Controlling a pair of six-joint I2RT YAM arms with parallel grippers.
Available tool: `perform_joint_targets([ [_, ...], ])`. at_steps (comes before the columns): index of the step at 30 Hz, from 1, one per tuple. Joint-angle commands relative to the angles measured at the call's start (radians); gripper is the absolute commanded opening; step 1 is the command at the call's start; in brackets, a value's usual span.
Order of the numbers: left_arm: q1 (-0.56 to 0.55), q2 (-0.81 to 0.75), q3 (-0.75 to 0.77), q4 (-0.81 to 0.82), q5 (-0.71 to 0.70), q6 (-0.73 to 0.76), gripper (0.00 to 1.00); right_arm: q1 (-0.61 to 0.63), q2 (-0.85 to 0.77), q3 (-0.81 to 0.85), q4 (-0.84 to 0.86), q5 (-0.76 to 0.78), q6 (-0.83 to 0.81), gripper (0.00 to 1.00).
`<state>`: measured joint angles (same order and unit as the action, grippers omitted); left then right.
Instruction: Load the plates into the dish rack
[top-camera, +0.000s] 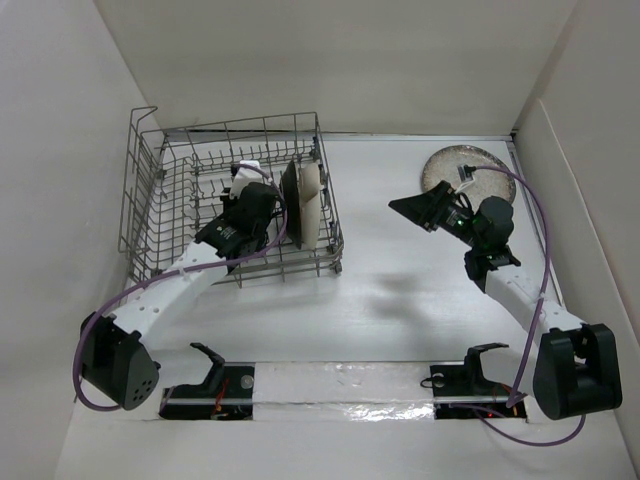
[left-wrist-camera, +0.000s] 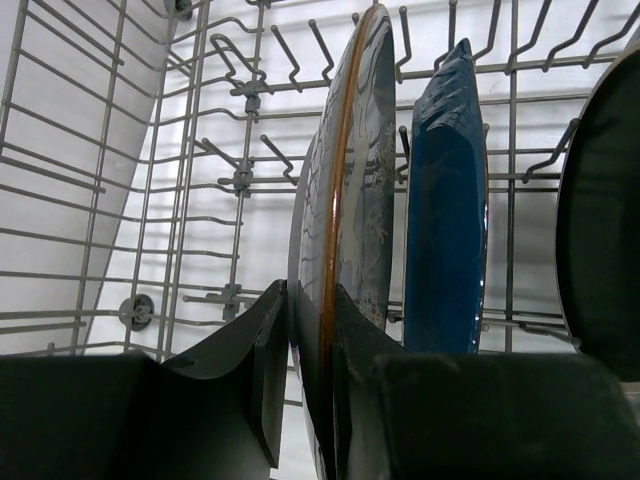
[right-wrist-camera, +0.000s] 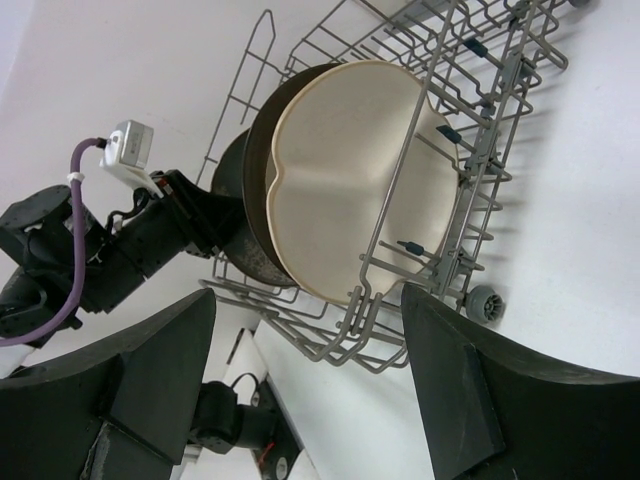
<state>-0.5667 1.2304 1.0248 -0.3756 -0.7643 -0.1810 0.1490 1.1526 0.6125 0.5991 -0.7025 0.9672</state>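
Observation:
The dish rack (top-camera: 150, 205) stands at the table's left. My left gripper (top-camera: 262, 208) reaches into it and is shut on the rim of the dark grey deer-motif plate (left-wrist-camera: 360, 150), held upright between tines, jaws (left-wrist-camera: 308, 300) on either side. Beside it stand a blue-looking plate (left-wrist-camera: 445, 200) and a dark plate (left-wrist-camera: 600, 200). The cream three-sectioned plate (right-wrist-camera: 350, 170) stands at the rack's right end, with the brown-rimmed plate (right-wrist-camera: 258, 160) behind it. The speckled plate (top-camera: 463, 168) lies flat at the far right. My right gripper (top-camera: 412, 208) hovers open and empty between rack and speckled plate.
White walls enclose the table on three sides. The rack (right-wrist-camera: 330, 345) has a small grey wheel (right-wrist-camera: 483, 302) at its corner. My left arm (right-wrist-camera: 100, 250) with its purple cable lies over the rack's near side. A white strip with two brackets (top-camera: 340, 385) runs along the near edge.

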Motion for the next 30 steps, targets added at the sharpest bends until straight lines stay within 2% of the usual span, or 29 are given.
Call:
perform_joint_targets([
  [1, 0.002, -0.041, 0.021, 0.070, -0.076, -0.048, 0.00, -0.008, -0.002, 0.015, 0.016, 0.011, -0.030, 0.80],
  [4, 0.002, -0.040, 0.011, 0.069, -0.021, -0.043, 0.00, -0.008, -0.001, 0.015, 0.016, 0.015, -0.032, 0.80],
  [10, 0.002, 0.020, 0.006, 0.038, 0.003, -0.061, 0.02, -0.008, 0.006, 0.016, 0.002, 0.029, -0.045, 0.80],
  [12, 0.002, 0.017, 0.009, 0.040, 0.006, -0.064, 0.13, -0.008, 0.004, 0.018, -0.005, 0.031, -0.051, 0.80],
  [13, 0.002, 0.012, 0.009, 0.043, 0.006, -0.063, 0.26, -0.008, 0.001, 0.021, -0.013, 0.037, -0.054, 0.80],
  [14, 0.002, 0.003, 0.012, 0.043, 0.006, -0.060, 0.32, -0.018, -0.002, 0.021, -0.031, 0.044, -0.059, 0.77],
  [15, 0.002, -0.009, 0.015, 0.041, 0.010, -0.060, 0.43, -0.019, -0.013, 0.018, -0.035, 0.064, -0.064, 0.74],
  [16, 0.002, -0.019, 0.015, 0.040, 0.013, -0.060, 0.48, -0.029, -0.017, 0.016, -0.041, 0.075, -0.067, 0.72],
  [19, 0.002, -0.052, 0.009, 0.049, 0.025, -0.058, 0.61, -0.054, -0.042, 0.018, -0.077, 0.116, -0.077, 0.39],
  [20, 0.002, -0.060, 0.009, 0.050, 0.028, -0.054, 0.63, -0.054, -0.048, 0.020, -0.100, 0.132, -0.082, 0.22],
  [23, 0.002, -0.092, 0.012, 0.050, 0.031, -0.051, 0.67, -0.074, -0.070, 0.032, -0.186, 0.248, -0.120, 0.00],
  [28, 0.002, -0.157, 0.012, 0.078, 0.054, -0.043, 0.68, -0.123, -0.064, 0.003, -0.234, 0.481, -0.108, 0.00],
  [29, 0.002, -0.182, 0.012, 0.083, 0.059, -0.043, 0.68, -0.134, -0.059, -0.009, -0.211, 0.501, -0.095, 0.02],
  [30, 0.002, -0.198, 0.009, 0.087, 0.066, -0.043, 0.68, -0.158, -0.042, -0.034, -0.197, 0.518, -0.085, 0.11],
])
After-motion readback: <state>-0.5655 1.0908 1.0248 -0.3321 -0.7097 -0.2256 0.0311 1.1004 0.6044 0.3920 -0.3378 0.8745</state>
